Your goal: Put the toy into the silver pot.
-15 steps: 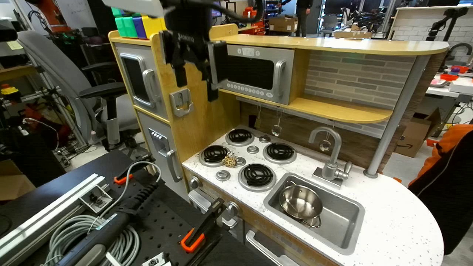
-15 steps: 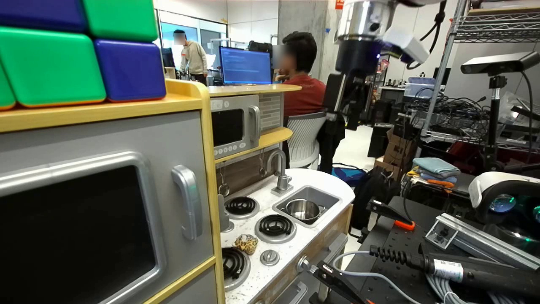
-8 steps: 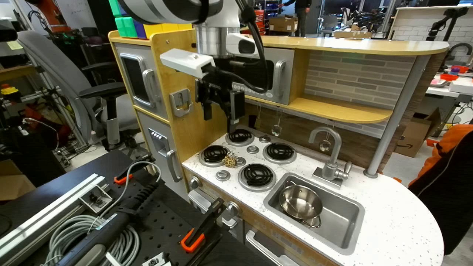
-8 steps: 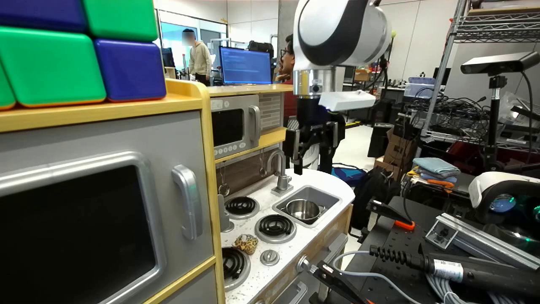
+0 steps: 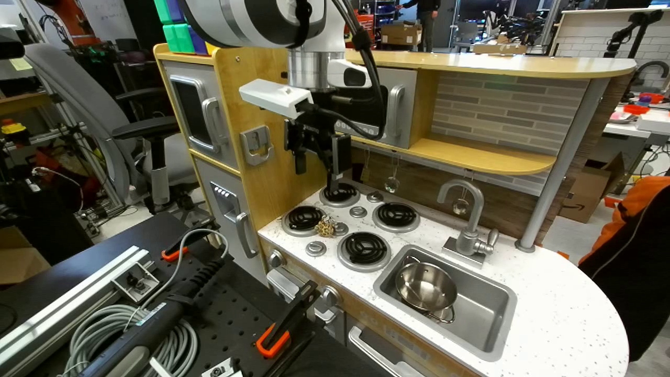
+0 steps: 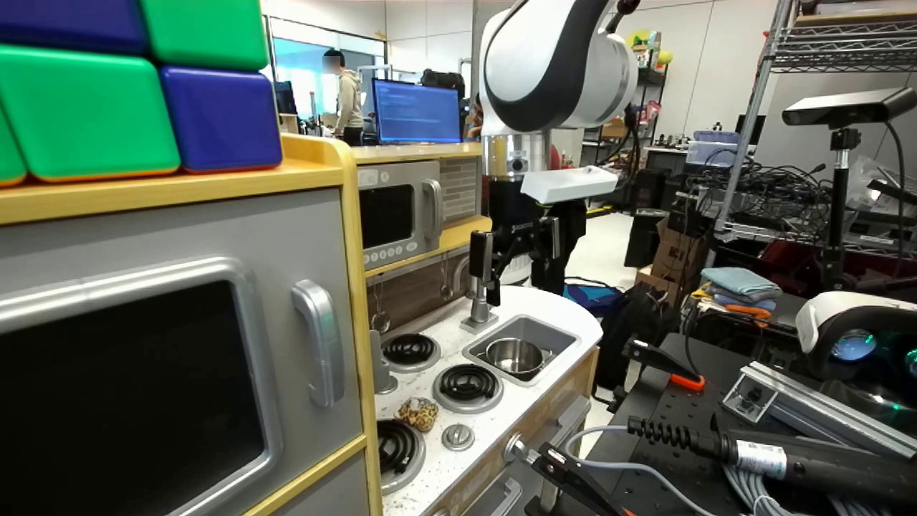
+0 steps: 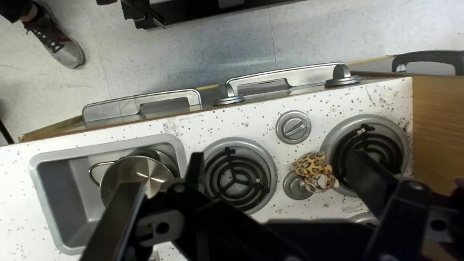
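1. Worktop (image 5: pixel 565 309): white with grey dots, one end round.
2. Pot (image 5: pixel 426 285): round, shiny steel, in the sink (image 5: pixel 479 330) by the front edge.
3. Toy (image 5: pixel 325 226): yellow with dark spots, beside a burner (image 5: pixel 302 218) near the straight end.
4. Gripper (image 5: pixel 316 179): black, fingers (image 7: pixel 369 177) wide apart, up in the air.

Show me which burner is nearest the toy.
The front burner beside the wooden panel; the spotted toy sits right by it, no other is as close.
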`<state>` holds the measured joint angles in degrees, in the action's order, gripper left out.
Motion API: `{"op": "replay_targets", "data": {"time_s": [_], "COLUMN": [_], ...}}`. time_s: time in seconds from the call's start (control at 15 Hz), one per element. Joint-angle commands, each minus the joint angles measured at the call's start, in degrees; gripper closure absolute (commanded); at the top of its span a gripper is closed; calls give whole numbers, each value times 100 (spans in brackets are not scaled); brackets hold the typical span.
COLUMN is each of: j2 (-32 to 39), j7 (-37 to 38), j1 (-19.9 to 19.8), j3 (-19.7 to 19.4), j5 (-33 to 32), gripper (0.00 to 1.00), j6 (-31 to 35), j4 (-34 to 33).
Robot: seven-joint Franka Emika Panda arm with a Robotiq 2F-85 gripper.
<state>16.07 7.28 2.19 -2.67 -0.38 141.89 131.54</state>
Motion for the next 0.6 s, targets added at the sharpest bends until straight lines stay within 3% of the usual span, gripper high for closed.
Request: {"op": "replay_targets", "data": {"time_s": [0.0,0.53], "j2": [697,2519], "j7": [500,1773], "j1": [103,799], "j3": [63,-200], "j5": [-9,-44], "gripper": [0,0], "j6": [284,868], "j4": [-402,-1701]}}
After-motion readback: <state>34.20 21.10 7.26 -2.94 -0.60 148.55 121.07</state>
